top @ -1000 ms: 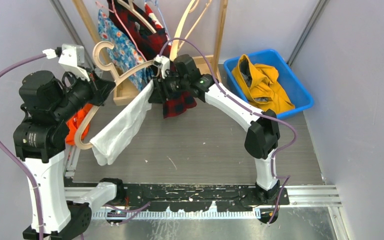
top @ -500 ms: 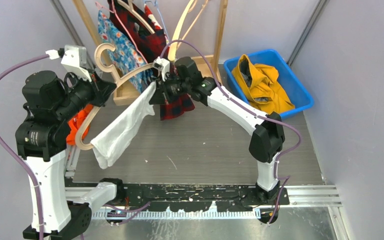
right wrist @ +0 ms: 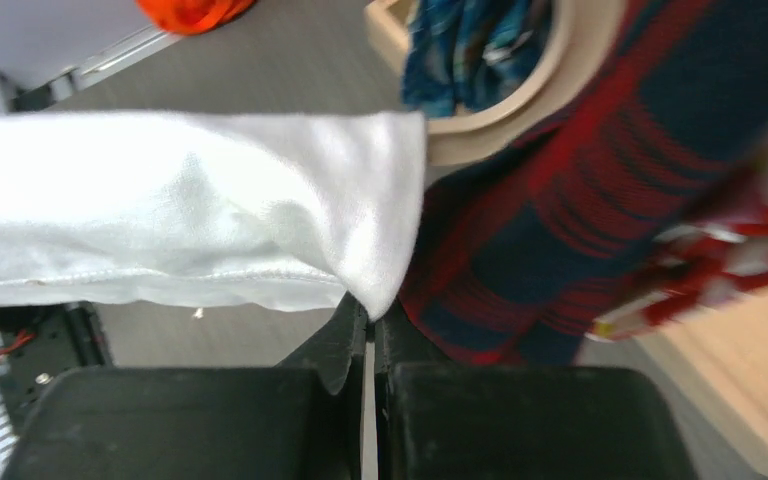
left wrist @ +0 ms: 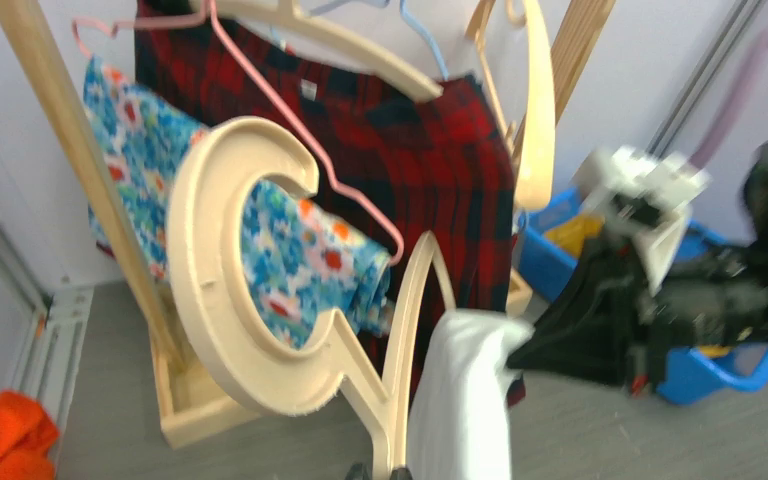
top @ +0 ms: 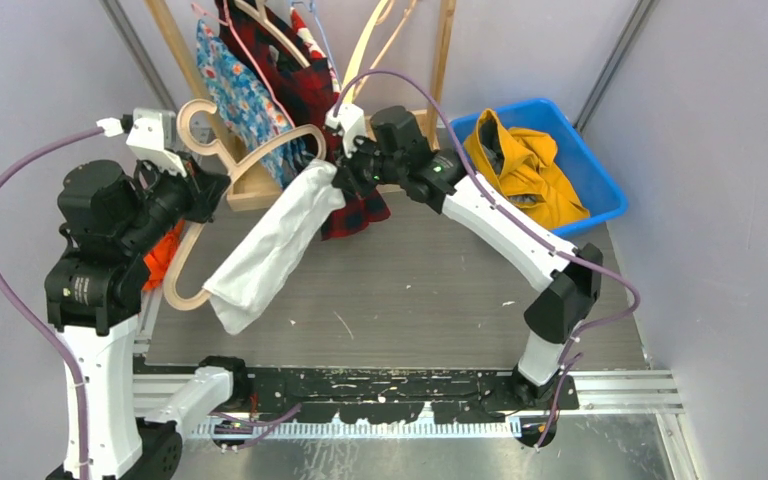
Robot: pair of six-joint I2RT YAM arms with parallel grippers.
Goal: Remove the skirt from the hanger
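Note:
A white skirt (top: 270, 245) drapes over a cream wooden hanger (top: 260, 150), held in the air left of centre. My left gripper (top: 200, 190) is shut on the hanger's neck (left wrist: 390, 400) just below its big hook, and its fingertips barely show at the bottom of the left wrist view. My right gripper (top: 345, 175) is shut on the skirt's upper corner (right wrist: 385, 280), pinching the cloth at the jaw tips (right wrist: 370, 315). From there the skirt (right wrist: 180, 210) stretches away to the left. Its lower end hangs near the hanger's bottom tip (top: 185, 295).
A wooden rack behind holds a blue floral garment (top: 240, 90) and a red plaid one (top: 310, 80), close to the right gripper. A blue bin (top: 600, 190) with a yellow garment (top: 525, 170) stands at the back right. An orange cloth (top: 160, 250) lies by the left arm.
My right gripper has shut on the skirt's upper corner and moved right and back with it, drawing the cloth along the hanger. The left arm and hanger have shifted slightly right.

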